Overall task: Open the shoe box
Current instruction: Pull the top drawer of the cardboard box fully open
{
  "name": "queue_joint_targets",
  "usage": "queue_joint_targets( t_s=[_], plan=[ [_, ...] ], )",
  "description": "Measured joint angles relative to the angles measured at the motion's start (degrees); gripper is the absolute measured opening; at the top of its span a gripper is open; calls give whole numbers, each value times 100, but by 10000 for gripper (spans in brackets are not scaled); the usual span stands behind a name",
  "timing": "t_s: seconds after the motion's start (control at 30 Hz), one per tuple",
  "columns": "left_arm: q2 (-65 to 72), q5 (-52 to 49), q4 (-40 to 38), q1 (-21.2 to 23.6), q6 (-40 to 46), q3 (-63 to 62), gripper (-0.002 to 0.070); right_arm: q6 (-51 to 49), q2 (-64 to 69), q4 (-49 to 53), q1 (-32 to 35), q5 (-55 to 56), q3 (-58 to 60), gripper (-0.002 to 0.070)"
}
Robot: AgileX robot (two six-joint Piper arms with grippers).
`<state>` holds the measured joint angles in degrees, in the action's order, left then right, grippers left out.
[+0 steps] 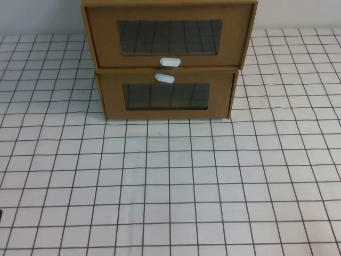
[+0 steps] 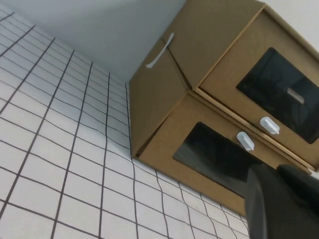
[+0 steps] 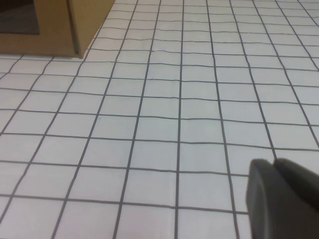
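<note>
Both my claws hang low and back from the work, touching nothing. I read that as a waiting posture, since nothing of the task looks done. My right claw (image 3: 281, 194) is clenched on nothing, just above the gridded desk (image 3: 164, 114). The shoe box (image 1: 168, 64) lies ahead of it and off toward my left arm's side, well apart, so only a bottom corner shows from that wrist. My left claw (image 2: 281, 199) sits low as well. Whether it is clenched or released I cannot tell. From it the box is ahead and toward my right arm's side, nearer than it is to the right claw, and it looks onto the box's left flank and front together. That makes it, in my judgement, the better placed of the two to reach in.

The box is plain brown cardboard, two drawer-like units stacked one on the other, standing square on the desk. The upper unit (image 1: 168, 33) juts a little past the lower unit (image 1: 166, 98) at the front and sides. Each front has a dark window panel and one small white oval pull. The upper pull (image 1: 170, 62) sits at the bottom edge of its front and the lower pull (image 1: 164, 79) at the top edge of its own, so the two lie just beside each other. Both fronts look shut. A thin white strap (image 2: 160, 50) runs along what seems to be the upper unit's side wall. The pulls are small and close together, so I expect a narrow, careful pinch is needed, and the light stack may slide rather than open.
</note>
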<state>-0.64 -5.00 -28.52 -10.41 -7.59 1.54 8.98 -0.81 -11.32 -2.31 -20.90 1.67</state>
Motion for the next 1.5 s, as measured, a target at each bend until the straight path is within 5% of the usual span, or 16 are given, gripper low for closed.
queue_joint_targets(
  t_s=[0.17, 0.5, 0.87, 1.07, 1.5],
  plan=[
    [27, -290, -24, 0, 149, -192, -5, 0, 0, 0, 0, 0, 0, -14],
    [2555, -2983, 1109, 0, 1104, -2940, -5, 0, 0, 0, 0, 0, 0, -13],
    [5516, -4709, 582, 0, 3294, -6562, -5, 0, 0, 0, 0, 0, 0, -14],
    [7151, -5384, -499, 0, 4272, -8570, -5, 0, 0, 0, 0, 0, 0, -13],
    [10283, -6346, -900, 0, 4512, -12455, -5, 0, 0, 0, 0, 0, 0, -14]
  ],
)
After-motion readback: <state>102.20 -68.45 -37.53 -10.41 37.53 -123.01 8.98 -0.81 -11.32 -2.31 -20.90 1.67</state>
